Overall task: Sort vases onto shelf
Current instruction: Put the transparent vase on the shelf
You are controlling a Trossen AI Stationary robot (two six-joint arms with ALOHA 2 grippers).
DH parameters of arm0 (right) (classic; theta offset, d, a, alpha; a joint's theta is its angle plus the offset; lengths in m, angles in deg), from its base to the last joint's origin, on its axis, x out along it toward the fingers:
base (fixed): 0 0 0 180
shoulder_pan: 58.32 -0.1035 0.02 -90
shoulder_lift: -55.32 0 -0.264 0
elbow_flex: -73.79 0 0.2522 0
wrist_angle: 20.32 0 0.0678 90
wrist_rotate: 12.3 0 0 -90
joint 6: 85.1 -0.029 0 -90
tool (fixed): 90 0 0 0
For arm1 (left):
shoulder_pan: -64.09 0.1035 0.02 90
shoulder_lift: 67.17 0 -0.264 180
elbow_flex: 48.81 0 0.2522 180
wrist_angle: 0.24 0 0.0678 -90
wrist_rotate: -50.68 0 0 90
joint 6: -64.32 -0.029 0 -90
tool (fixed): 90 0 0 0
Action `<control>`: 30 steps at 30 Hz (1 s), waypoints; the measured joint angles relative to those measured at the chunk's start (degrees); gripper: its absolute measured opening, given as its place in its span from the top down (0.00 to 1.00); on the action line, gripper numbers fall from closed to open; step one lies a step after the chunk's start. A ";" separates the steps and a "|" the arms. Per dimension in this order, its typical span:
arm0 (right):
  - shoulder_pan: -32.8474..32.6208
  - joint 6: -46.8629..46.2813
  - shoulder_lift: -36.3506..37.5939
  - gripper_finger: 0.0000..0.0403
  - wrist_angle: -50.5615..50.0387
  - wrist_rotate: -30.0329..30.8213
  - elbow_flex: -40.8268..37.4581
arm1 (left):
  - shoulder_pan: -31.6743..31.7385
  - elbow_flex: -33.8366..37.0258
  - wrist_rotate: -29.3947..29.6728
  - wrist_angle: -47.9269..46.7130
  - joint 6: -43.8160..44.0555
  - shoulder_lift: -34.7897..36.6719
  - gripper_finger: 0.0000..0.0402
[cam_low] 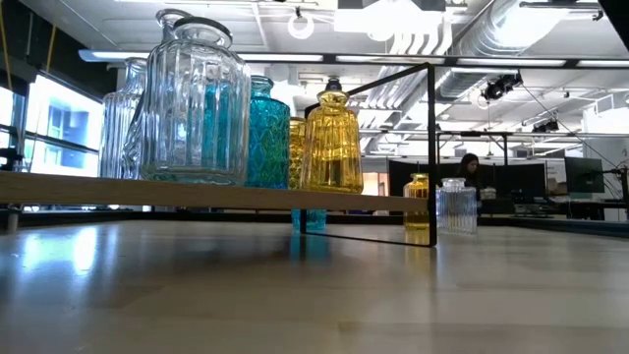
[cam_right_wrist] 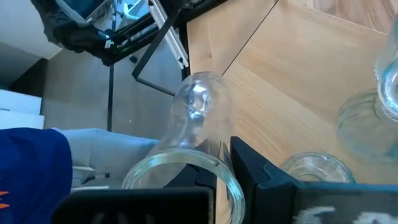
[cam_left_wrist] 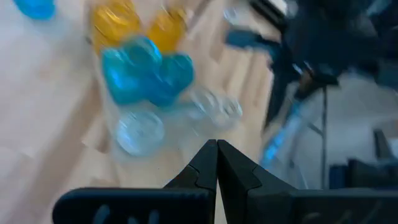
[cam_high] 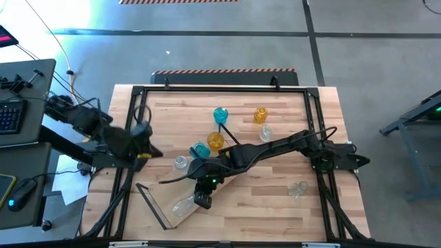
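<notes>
The shelf [cam_high: 160, 207], a light board with black wire ends, lies slantwise on the table. In the low view clear, teal and amber vases [cam_low: 265, 128] stand on its board [cam_low: 79, 189]. My right gripper [cam_high: 201, 200] is over the shelf's near-left end, shut on a clear vase [cam_high: 185, 204]. Near the table's left edge my left gripper [cam_high: 153, 150] is shut and touches nothing; it faces the blurred teal, amber and clear vases [cam_left_wrist: 146, 74]. More vases stand on the table: teal [cam_high: 220, 115], amber [cam_high: 260, 114], clear [cam_high: 298, 188]. My right gripper holds the clear vase by the rim of its open mouth [cam_right_wrist: 231, 180]. One finger [cam_right_wrist: 258, 171] lies outside the glass wall and the other shows through the glass, inside the mouth. The vase points away from the fingers, tilted, bottom end [cam_right_wrist: 199, 99] farthest; whether it rests on the shelf, I cannot tell.
Black frame rails [cam_high: 227, 87] run round the tabletop's edges. Two more clear vases [cam_right_wrist: 364, 121] stand close beside the held one. A desk with a keyboard [cam_high: 10, 114] stands left of the table. A person [cam_low: 470, 167] sits far behind the table.
</notes>
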 joint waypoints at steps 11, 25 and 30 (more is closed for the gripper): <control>0.84 0.86 0.10 0.99 -0.03 1.36 0.00 | -20.83 0.00 0.32 4.48 15.34 -11.47 1.00; 1.20 2.21 0.12 0.99 -0.36 1.44 0.00 | -20.93 0.04 -0.55 12.99 17.48 -22.62 1.00; 1.22 2.46 0.18 0.99 -0.78 1.85 0.00 | -18.32 0.04 -2.99 13.84 15.41 -24.88 1.00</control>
